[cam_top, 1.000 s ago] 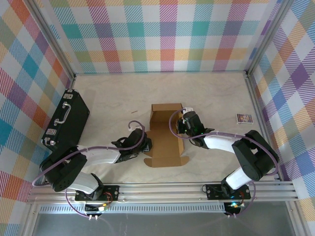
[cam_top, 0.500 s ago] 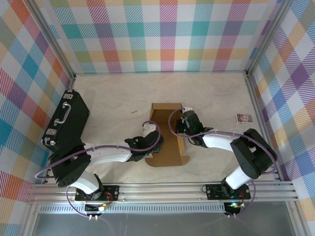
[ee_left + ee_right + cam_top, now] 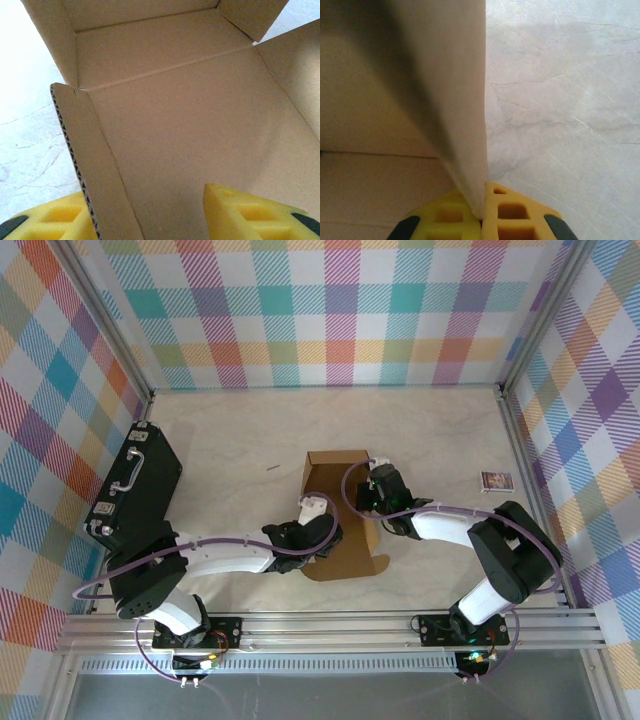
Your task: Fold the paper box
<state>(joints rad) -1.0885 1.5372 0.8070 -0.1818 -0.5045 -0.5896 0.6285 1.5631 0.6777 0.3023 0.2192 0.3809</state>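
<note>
The paper box (image 3: 337, 472) lies in the middle of the bench (image 3: 430, 430), partly formed. Its far end has walls standing up, and its near end is spread flat with a tabbed flap toward the near right. In the left wrist view, the paper box (image 3: 190, 125) shows its bare brown inside, with creases running across the floor and a corrugated edge rising on the left.

The left gripper (image 3: 322, 533) (image 3: 150, 220) reaches in from the near left. Its jaws are released and stand apart, one yellow pad on each side of the box's upright left wall.

The right gripper (image 3: 372, 496) (image 3: 482, 212) is at the box's right side. Its jaws are clenched on the thin upright right wall of the paper box (image 3: 420, 75), pads pressed together on the cardboard.

A black hard case (image 3: 135, 485) lies well apart at the far left of the bench. A small printed packet (image 3: 497, 481) sits near the right wall.
</note>
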